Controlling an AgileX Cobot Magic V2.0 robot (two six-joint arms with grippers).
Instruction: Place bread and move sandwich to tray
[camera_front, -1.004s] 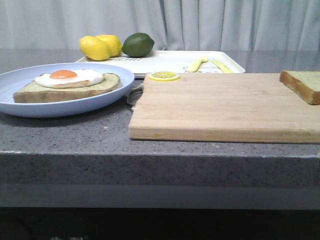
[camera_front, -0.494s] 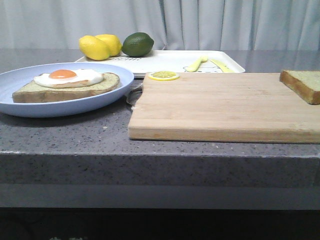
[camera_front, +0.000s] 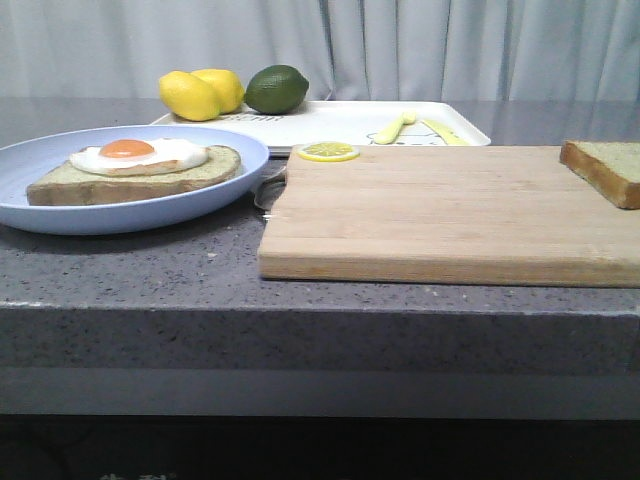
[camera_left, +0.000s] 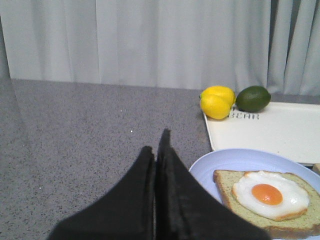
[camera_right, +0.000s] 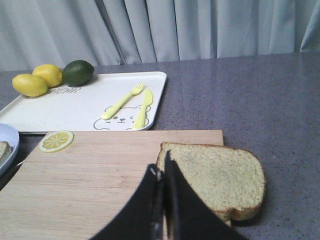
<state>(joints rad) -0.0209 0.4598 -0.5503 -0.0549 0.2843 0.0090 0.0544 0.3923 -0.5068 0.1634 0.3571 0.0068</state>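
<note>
The plain bread slice (camera_right: 212, 176) is seen lying on the wooden cutting board (camera_front: 440, 210), at its right end. The egg-topped sandwich (camera_front: 135, 168) is carried by the light-blue plate (camera_front: 60, 215), left of the board. The white tray (camera_right: 75, 107) is set behind both. Both the left gripper (camera_left: 159, 145) and the right gripper (camera_right: 161, 165) are clenched, with nothing grasped.

Two lemons (camera_front: 200, 93), one lime (camera_front: 276, 89), two bread slices (camera_front: 603, 170).

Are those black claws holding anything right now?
No. The left gripper and right gripper are both pressed shut on nothing. The bread lies free on the cutting board.
</note>
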